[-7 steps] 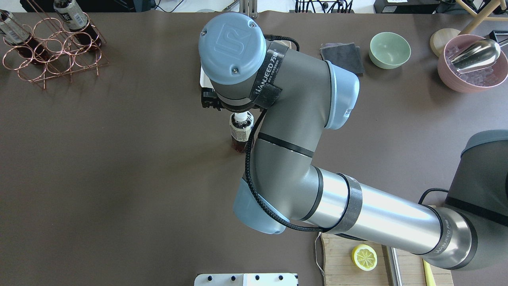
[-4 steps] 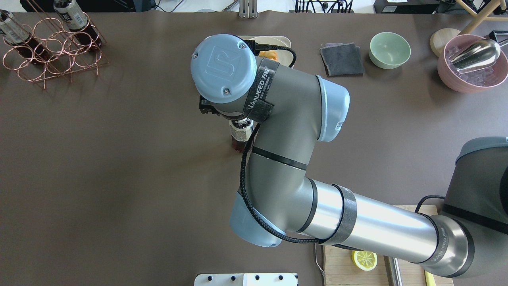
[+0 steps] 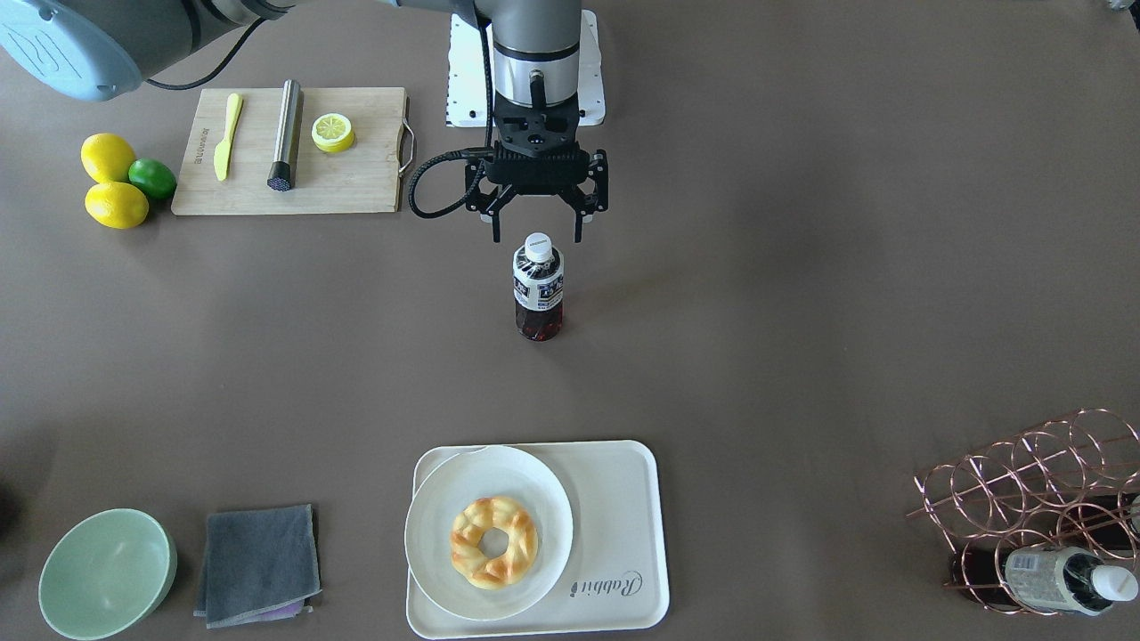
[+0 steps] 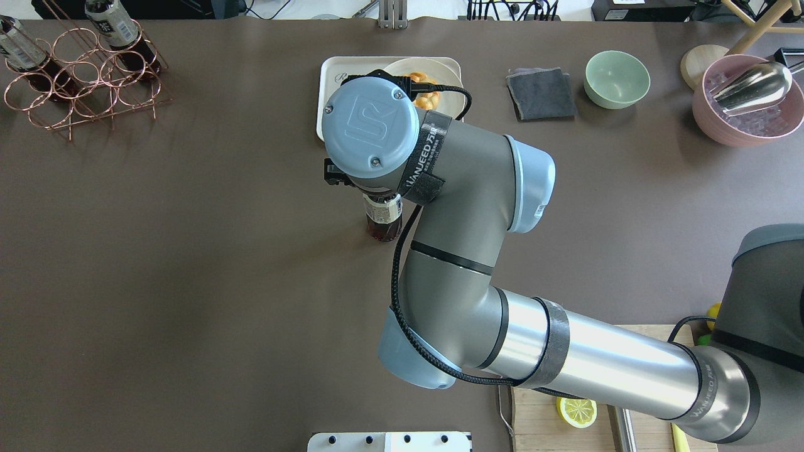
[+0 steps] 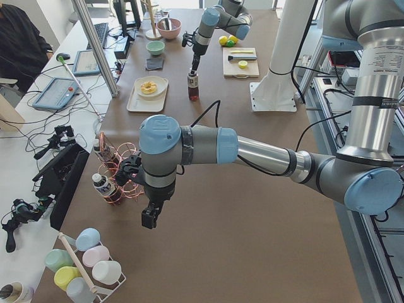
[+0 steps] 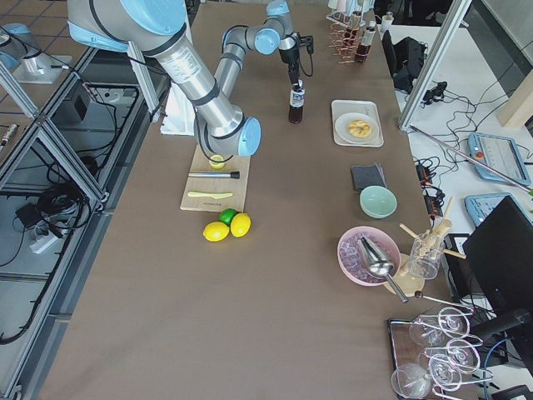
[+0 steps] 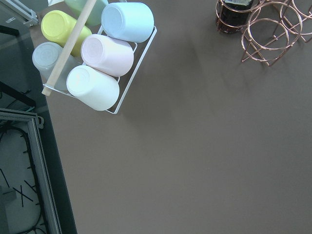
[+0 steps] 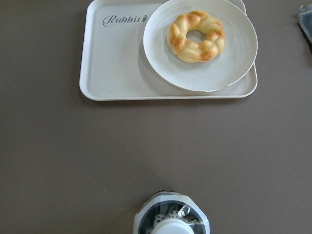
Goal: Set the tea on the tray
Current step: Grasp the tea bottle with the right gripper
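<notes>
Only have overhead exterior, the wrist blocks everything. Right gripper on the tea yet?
Observer: No. The front-facing view shows the right gripper open over the cap, not touching the tea, which stands upright on the table.
Operator: Room on the tray?
Observer: Yes. Right wrist view: the tray is bare on its Rabbit-script half; a plate with a doughnut fills the other.
Operator: Left arm close?
Observer: No. The exterior left view has the left gripper by the copper rack, far from the tea.

From overhead, cannot see the cap of the tea [image 4: 383, 221] or the near side of the tray [image 4: 328, 94] by the table's far edge, both under the right arm [image 4: 465, 182]. Cannot judge the spread of the left gripper [image 5: 150, 221]: too small.
</notes>
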`<move>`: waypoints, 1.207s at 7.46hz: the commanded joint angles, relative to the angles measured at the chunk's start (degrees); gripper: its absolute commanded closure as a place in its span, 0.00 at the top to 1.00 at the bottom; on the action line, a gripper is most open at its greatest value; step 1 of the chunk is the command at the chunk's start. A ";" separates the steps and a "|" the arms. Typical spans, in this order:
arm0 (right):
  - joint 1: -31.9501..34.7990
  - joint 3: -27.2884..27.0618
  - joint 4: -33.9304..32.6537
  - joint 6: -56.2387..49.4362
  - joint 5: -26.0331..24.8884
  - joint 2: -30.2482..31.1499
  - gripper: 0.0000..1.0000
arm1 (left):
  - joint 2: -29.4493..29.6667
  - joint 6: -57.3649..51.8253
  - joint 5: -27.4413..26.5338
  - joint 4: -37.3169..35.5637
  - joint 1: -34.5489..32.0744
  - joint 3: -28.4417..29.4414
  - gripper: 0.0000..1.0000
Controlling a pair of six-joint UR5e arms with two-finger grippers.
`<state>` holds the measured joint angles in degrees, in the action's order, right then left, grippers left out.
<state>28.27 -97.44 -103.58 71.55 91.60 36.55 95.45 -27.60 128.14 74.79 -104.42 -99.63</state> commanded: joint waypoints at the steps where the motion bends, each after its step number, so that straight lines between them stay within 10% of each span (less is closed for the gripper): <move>1: 0.21 0.32 0.84 0.16 -0.02 0.01 0.78 | -0.09 -0.09 0.00 0.00 0.00 0.05 0.98; 4: 0.21 0.32 0.84 1.04 -0.02 -0.07 0.59 | -0.87 -0.18 0.00 1.39 -0.09 0.22 0.97; 9: 0.65 0.41 0.92 0.96 -0.02 0.01 0.58 | -0.70 -0.18 0.00 1.58 -0.09 0.75 0.98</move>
<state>28.74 -97.08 -102.70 72.52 91.58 36.50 94.62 -27.78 128.14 76.36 -104.50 -98.85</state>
